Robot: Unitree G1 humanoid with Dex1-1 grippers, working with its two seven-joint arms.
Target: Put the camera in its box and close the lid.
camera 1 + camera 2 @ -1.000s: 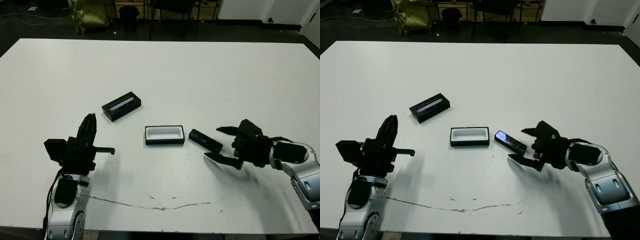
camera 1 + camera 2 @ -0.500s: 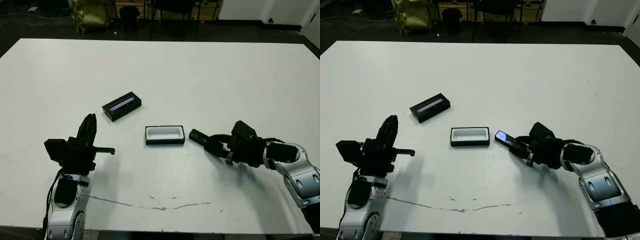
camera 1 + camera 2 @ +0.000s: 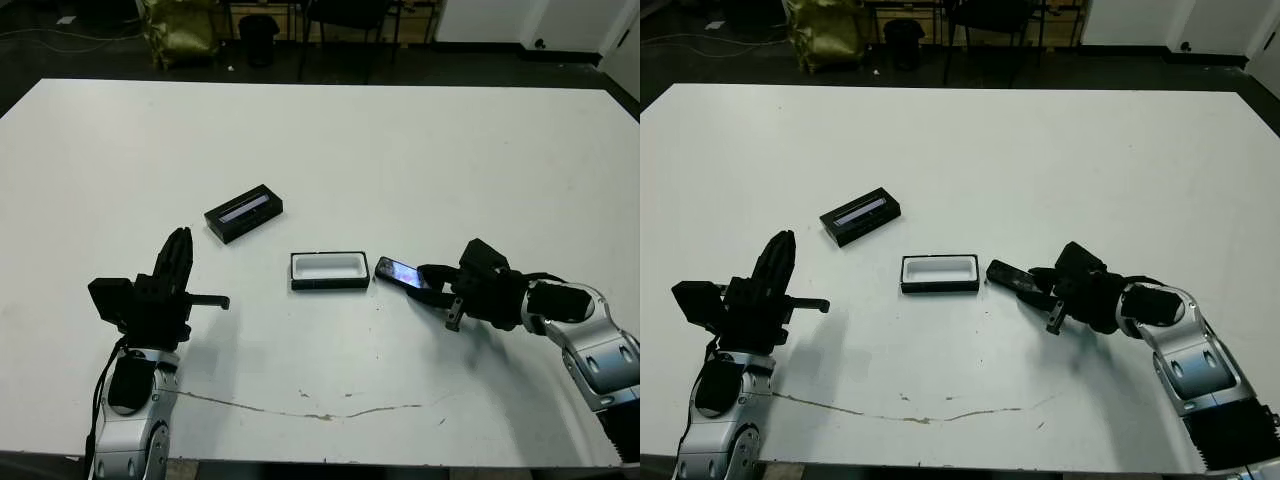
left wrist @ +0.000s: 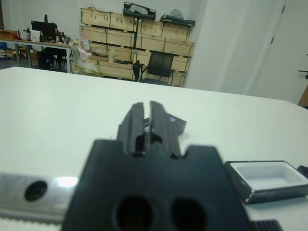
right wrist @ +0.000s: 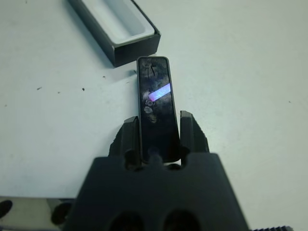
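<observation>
Camera between right fingers

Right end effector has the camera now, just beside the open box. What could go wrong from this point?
The right end effector grips the camera only at its near end, so the long free part could pivot or slip. The camera's far tip sits close to the box end wall and might snag or shove the light box. The lid lies apart on the left end effector's side, so closing needs another reach.
</observation>
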